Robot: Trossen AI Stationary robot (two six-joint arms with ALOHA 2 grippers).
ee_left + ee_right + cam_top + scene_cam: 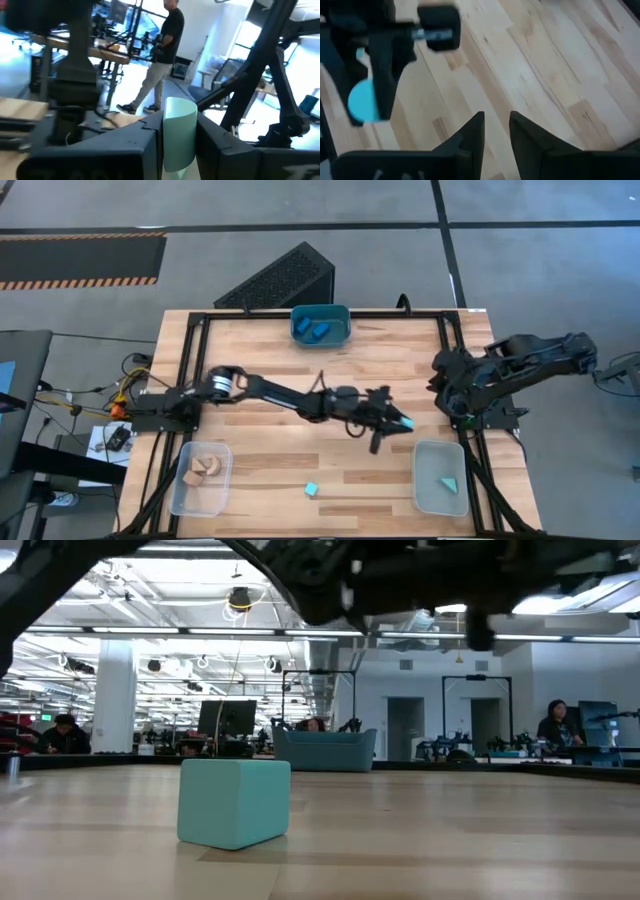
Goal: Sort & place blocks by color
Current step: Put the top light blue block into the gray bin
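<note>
Left gripper (398, 423) clamped on a curved teal block (178, 131), held above the table (270, 370) centre-right, just beside the clear right bin (440, 478). That bin holds a teal wedge (449, 484). Teal cube (312, 490) sits on the table left of that bin. Right gripper (496, 129), fingers narrowly parted and empty, waits beyond that bin at the table's right edge.

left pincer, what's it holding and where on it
The left pincer is shut on a light teal curved block, gripped by its two flat sides. The right pincer holds nothing.
</note>
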